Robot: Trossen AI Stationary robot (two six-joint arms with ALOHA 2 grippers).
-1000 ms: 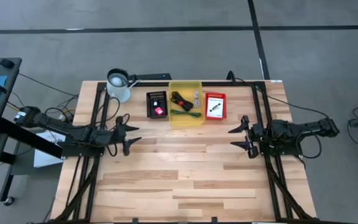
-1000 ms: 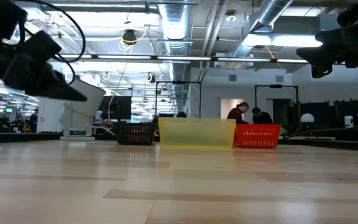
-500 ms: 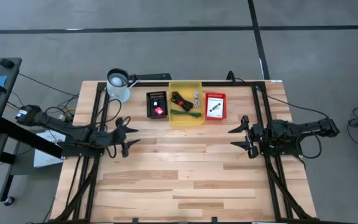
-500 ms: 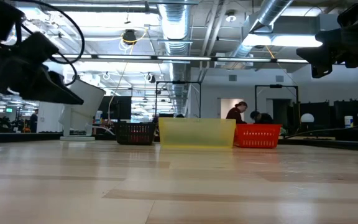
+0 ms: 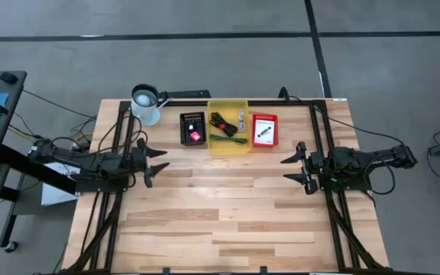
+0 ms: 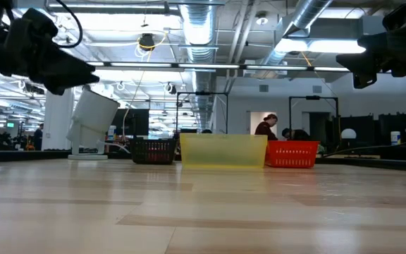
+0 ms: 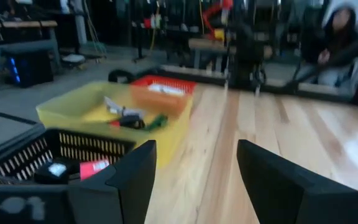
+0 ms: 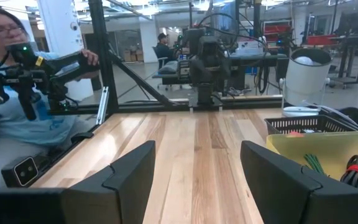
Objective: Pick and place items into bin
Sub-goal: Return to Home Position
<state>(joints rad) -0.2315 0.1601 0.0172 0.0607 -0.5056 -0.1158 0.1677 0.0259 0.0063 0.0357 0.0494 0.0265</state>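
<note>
The left gripper [image 5: 151, 156] has just lifted, almost straight up. Its two fingers are wide apart and hold nothing. The right gripper [image 5: 296, 169] has not moved. It hangs near the right edge, also wide apart and holding nothing. So I think the sorting is done and the arms are going home.

All the items lie in bins along the far edge. The black cable [image 5: 221, 121], the green stick [image 5: 228, 140] and the small silver part [image 5: 241, 120] are in the yellow bin [image 6: 223, 152]. The pink-red cube [image 5: 196, 136] is in the black bin [image 6: 152, 150]. The white-and-black piece [image 5: 263, 131] is in the red bin [image 6: 292, 154].

Nothing lies on the wood between the two grippers or toward the near edge, so there is lots of room. A white cup [image 5: 145, 104] stands at the far left corner, near the left arm but apart from it.
</note>
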